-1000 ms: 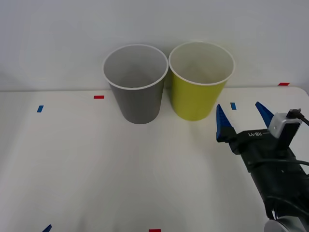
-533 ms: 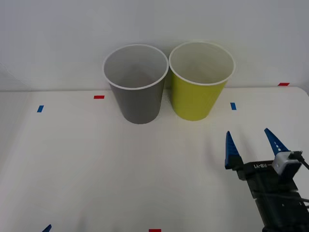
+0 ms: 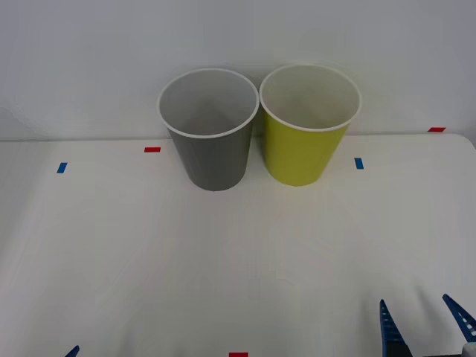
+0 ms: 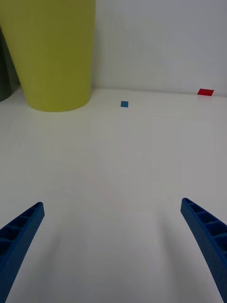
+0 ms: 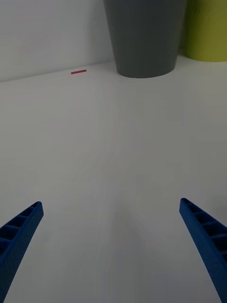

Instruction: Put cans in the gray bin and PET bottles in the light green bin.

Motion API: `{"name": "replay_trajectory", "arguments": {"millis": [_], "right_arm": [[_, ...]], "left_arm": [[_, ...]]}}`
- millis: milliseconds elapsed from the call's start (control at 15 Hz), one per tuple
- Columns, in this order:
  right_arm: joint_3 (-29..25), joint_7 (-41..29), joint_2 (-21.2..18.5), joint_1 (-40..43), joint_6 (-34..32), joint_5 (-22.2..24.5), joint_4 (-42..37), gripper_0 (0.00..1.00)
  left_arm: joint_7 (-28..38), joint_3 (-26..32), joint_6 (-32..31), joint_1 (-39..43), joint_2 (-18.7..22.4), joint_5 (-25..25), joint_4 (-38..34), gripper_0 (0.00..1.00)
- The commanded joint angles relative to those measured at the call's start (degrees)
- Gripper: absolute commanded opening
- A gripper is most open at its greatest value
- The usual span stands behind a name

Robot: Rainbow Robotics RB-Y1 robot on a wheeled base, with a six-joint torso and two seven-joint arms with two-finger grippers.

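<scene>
1. We see a white table (image 3: 111, 253) with its working surface bare of loose items; the only marks on it are small red and blue tape tabs, such as a blue tab (image 3: 359, 163) just beside the light green bin.

2. The gray bin (image 3: 212, 141) stands upright at the table's far edge, against the pale wall. We take it as our landmark. Its white rim is intact, and the part of its pale inside open to our front view shows no can.

3. The light green bin (image 3: 307, 137) stands upright immediately to the robot's right of the gray bin, the two almost touching. What we see of its inside shows no bottle.

4. The right gripper (image 3: 422, 326) sits well short of the gray bin, at the table's near right corner. Its blue fingers are spread apart and hold nothing; the right wrist view confirms bare table between them.

5. The left gripper (image 5: 111, 246) sits at the near left, also well apart from the gray bin, fingers spread wide and empty.

6. We cannot locate the can on the table. We judge that sorting is either finished, with items lying deep in the bins, or awaiting fresh items; the bin floors are hidden from us.
</scene>
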Motion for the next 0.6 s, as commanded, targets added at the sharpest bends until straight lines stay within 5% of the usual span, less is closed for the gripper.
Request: {"name": "replay_trajectory", "arguments": {"millis": [67,600], "right_arm": [[0.84,-0.22,-1.02,4.27,-1.41,0.73,0.01,1.0],[2.95,-0.84,-1.81,7.08,-2.56,1.17,0.01,1.0]], "left_arm": [[0.0,0.0,0.0,0.0,0.0,0.0,0.0,1.0],[0.0,0.0,0.0,0.0,0.0,0.0,0.0,1.0]]}}
